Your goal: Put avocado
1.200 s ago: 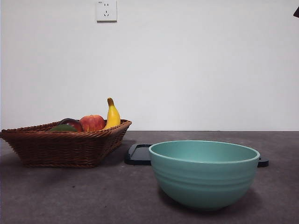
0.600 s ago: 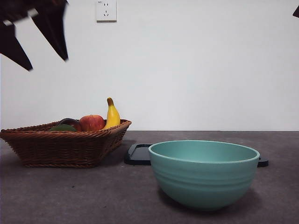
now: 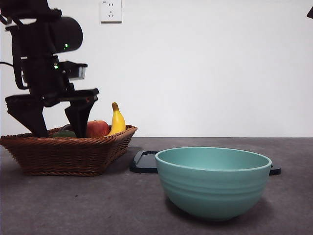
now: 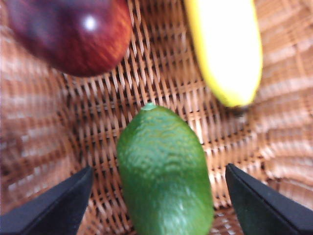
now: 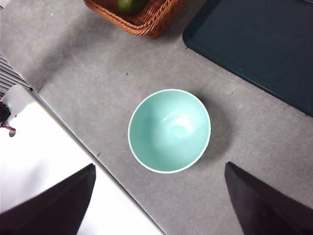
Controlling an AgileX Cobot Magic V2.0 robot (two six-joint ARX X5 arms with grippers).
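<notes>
Left gripper (image 3: 54,120) stood over the wicker basket (image 3: 63,154) at the table's left side, jaws spread wide, gripping nothing; in the front view both dark tips reached down to about rim height. Avocado (image 4: 164,171) lay on the basket's woven floor, directly between the spread jaws in the left wrist view, bare weave showing on either side of it, so neither jaw was touching it. Its long axis ran across the line joining the two jaws; the narrower end, with a small pale nub, pointed away from the wrist toward the gap between the other two fruits. A dark red apple (image 4: 73,34) sat beyond that end on one side, apart from the avocado. A banana (image 4: 227,49) lay beyond on the other side, its dark tip close to the avocado's flank but not touching. In the front view only a sliver of the avocado cleared the rim, with apple and banana standing higher behind it.

Right gripper (image 5: 159,205) hung high over the table (image 5: 73,63), jaws wide apart and empty. Below it sat a teal bowl (image 5: 169,130), clear grey tabletop all round. A dark tray (image 5: 254,44) lay beyond the bowl, beside the basket's corner.
</notes>
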